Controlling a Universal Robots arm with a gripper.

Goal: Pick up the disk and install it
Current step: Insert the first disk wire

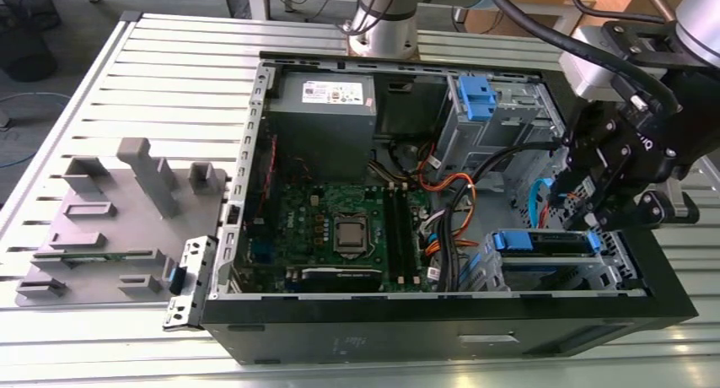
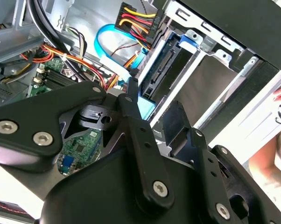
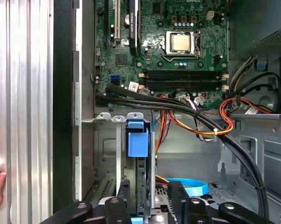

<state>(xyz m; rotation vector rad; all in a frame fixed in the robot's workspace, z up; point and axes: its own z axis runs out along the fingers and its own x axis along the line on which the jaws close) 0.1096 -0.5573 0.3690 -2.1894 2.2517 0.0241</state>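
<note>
In the drive bay (image 3: 108, 158) | disk (image 3: 138, 144) seated on edge | pincer (image 3: 150, 187) released, straddling it

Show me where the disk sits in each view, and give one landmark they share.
Exterior view: the disk sits in the low drive cage, toward the exterior view's right.
First wrist view: disk edge-on in the cage slot, blue bracket facing the camera.
Second wrist view: disk in the slot, connector edge showing.
Shared landmark: the green motherboard.
</note>
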